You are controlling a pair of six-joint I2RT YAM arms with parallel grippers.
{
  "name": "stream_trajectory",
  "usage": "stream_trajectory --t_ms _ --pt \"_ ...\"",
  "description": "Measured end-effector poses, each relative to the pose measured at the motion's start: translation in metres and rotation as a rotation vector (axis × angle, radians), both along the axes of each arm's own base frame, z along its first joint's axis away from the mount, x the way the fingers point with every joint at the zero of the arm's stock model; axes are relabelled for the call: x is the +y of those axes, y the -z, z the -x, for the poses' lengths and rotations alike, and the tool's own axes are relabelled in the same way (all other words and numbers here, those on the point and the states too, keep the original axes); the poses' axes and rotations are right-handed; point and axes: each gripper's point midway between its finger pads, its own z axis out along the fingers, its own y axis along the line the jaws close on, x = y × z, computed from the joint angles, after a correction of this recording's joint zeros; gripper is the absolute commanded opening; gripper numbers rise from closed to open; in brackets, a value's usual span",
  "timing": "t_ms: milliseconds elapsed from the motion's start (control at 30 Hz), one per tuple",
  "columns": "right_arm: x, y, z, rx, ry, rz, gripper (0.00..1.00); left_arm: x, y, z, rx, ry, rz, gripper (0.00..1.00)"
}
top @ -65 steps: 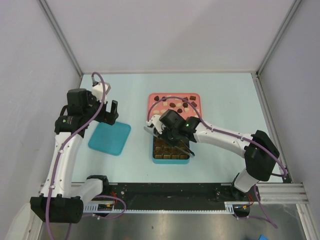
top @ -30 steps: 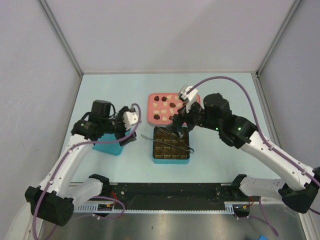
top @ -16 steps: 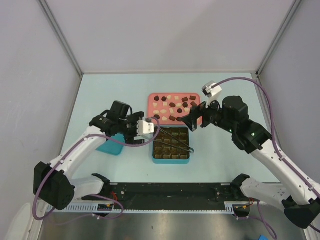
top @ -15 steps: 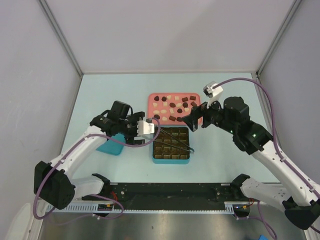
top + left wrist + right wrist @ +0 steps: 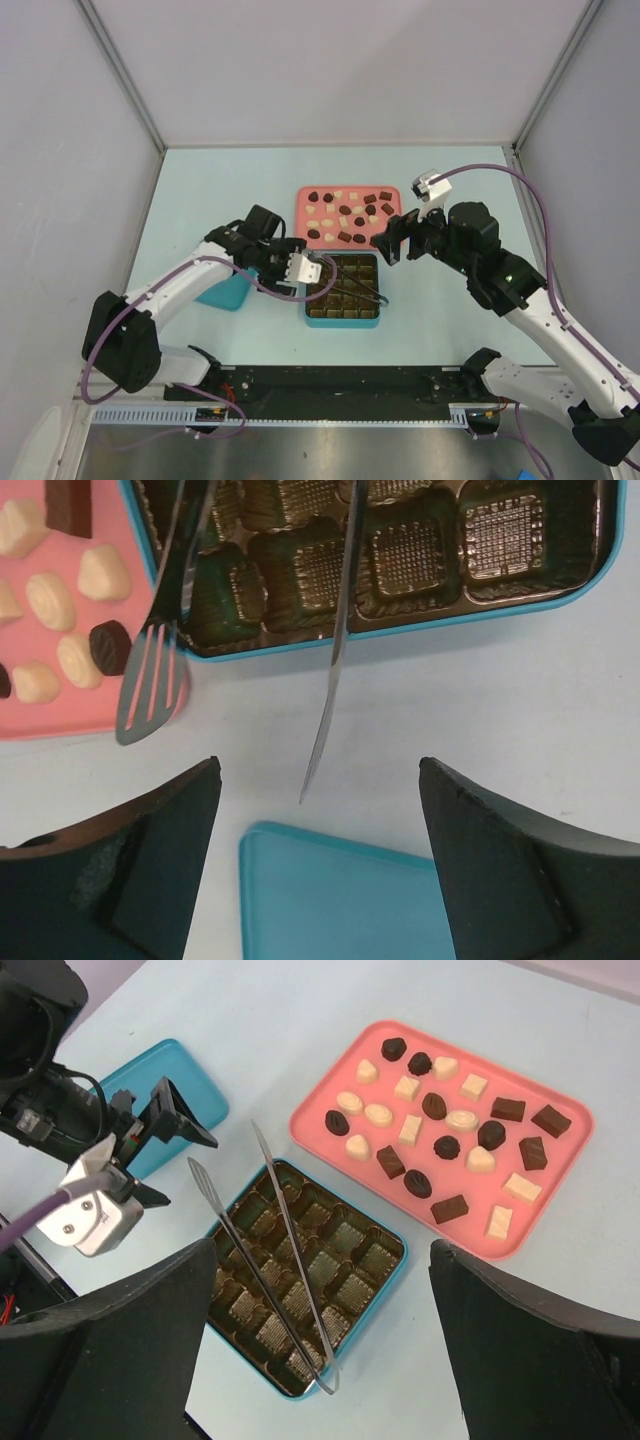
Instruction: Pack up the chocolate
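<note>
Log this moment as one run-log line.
left gripper: open, at tongs tips | right gripper: open, raised, holding nothing | tongs: lying across box | chocolates: all on pink tray | box: compartments empty

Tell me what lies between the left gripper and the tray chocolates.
The metal tongs: in the left wrist view their tips stick out past the teal box, between the open left gripper and the chocolates on the pink tray.

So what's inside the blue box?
Only empty gold-brown cups show inside the blue box, with nothing in any visible one. Metal tongs lie across its top and cover slivers of some cups. The chocolates all sit on the pink tray.
</note>
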Motion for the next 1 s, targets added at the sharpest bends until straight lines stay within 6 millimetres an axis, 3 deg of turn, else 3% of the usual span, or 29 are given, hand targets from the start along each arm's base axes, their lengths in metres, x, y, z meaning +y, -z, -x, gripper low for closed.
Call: stream_trajectory --t_ms 133,267,500,533,633,767,900,1000 --pt "-0.002 0.003 -0.002 0.001 0.009 0.001 0.86 -0.002 0.01 0.004 0.015 0.029 -0.042 0.75" --pt "-0.006 0.007 -0.006 0.01 0.029 -0.001 0.84 -0.003 0.016 0.007 0.017 0.053 -0.074 0.49" --pt "-0.008 0.011 -0.01 0.024 0.045 -0.018 0.85 -0.003 0.037 0.008 0.081 0.068 -0.151 0.4" --pt "-0.009 0.011 -0.011 0.027 0.047 -0.018 0.86 -0.003 0.039 0.007 0.083 0.067 -0.154 0.28" --pt "-0.009 0.013 -0.01 0.033 0.045 -0.021 0.84 -0.003 0.039 0.007 0.082 0.065 -0.161 0.08" --pt "-0.009 0.012 -0.01 0.036 0.042 -0.026 0.86 -0.011 0.035 0.001 0.089 0.058 -0.168 0.02" --pt "-0.01 0.011 -0.009 0.036 0.042 -0.034 1.0 -0.018 0.026 -0.005 0.079 0.035 -0.147 0.0" --pt "-0.014 0.01 -0.009 0.033 0.05 -0.042 1.0 -0.019 0.014 -0.004 0.08 0.011 -0.127 0.0"
